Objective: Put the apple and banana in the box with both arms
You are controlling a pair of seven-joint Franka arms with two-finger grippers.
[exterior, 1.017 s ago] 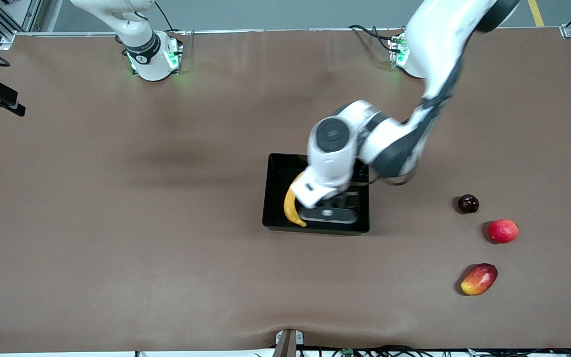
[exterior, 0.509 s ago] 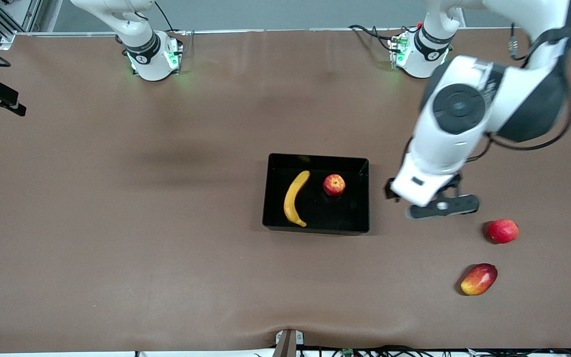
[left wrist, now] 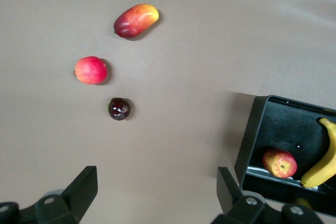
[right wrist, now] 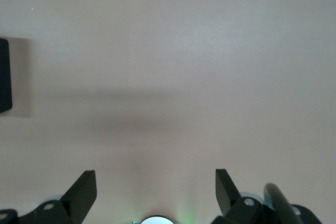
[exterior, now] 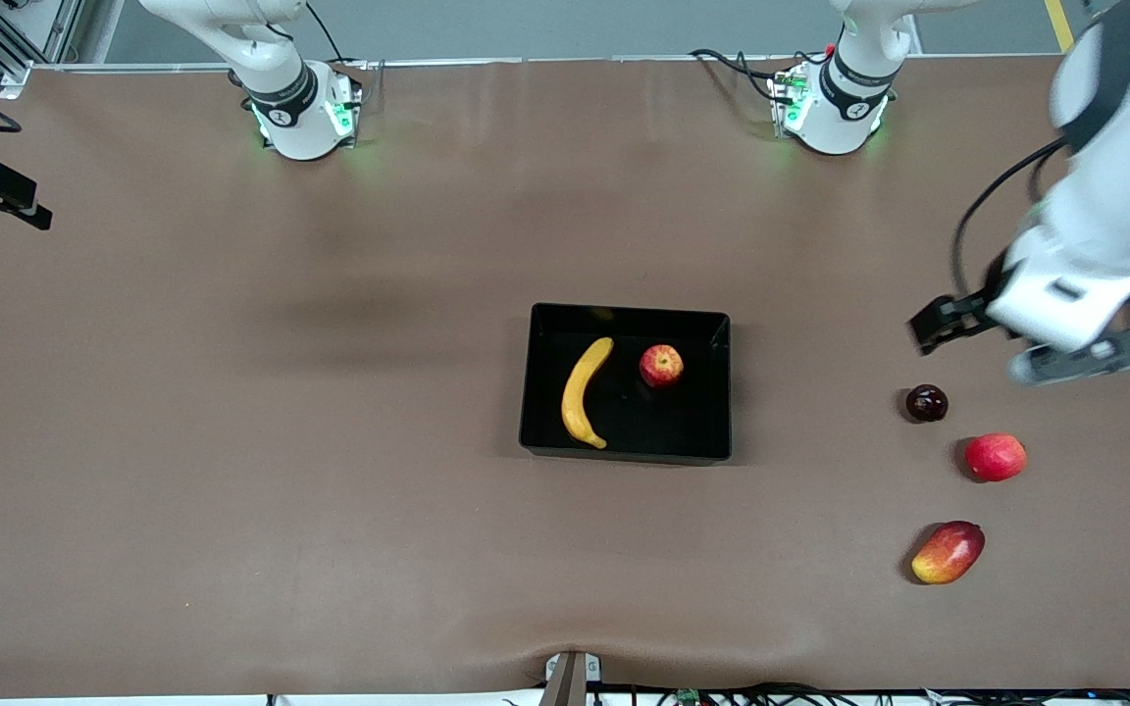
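Mango-like fruit (exterior: 949,552), red fruit (exterior: 996,457), dark fruit (exterior: 926,403) loose on table (exterior: 231,441), toward left arm's end. Box (exterior: 624,453) mid-table: banana (exterior: 584,392) inside, long axis near-to-far, near tip hooked toward apple's side; apple (exterior: 661,366) beside it, apart. Left gripper (left wrist: 157,195) raised over bare table near dark fruit, jaws wide, empty. Right gripper (right wrist: 156,190) waiting near its base, jaws wide, empty.
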